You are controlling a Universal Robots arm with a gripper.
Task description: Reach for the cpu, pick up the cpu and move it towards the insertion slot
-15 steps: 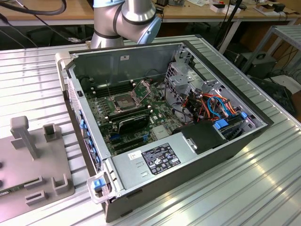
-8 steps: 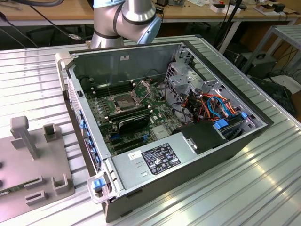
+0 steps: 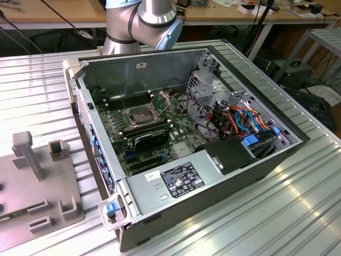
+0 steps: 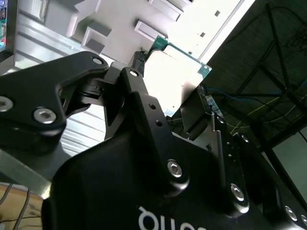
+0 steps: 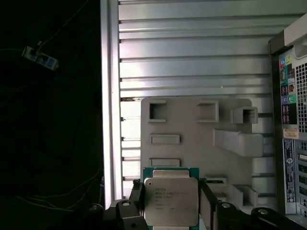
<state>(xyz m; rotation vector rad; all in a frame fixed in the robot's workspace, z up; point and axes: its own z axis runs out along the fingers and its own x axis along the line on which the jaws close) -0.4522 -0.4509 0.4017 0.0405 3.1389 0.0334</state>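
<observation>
The cpu (image 5: 171, 201), a pale silver square chip with a green rim, sits clamped between the two dark fingers (image 5: 135, 203) of my gripper (image 5: 171, 205). It hangs well above the grey fixture plate (image 5: 192, 143). In the second wrist view the cpu (image 4: 180, 72) shows bright, with a green edge, between the black finger links. The insertion slot (image 3: 137, 114) is a silver-framed socket with a dark centre on the green motherboard (image 3: 120, 136). Its hinged bracket (image 3: 160, 99) is raised. The arm's grey joint (image 3: 144, 21) stands behind the case.
The open computer case (image 3: 266, 160) lies on a ribbed metal table (image 3: 298, 213), with a drive cage, coloured cables and a black labelled block inside. At the exterior view's left, the grey fixture plate (image 3: 32, 181) carries raised holders. The case's rear wall (image 5: 290, 143) stands beside the plate.
</observation>
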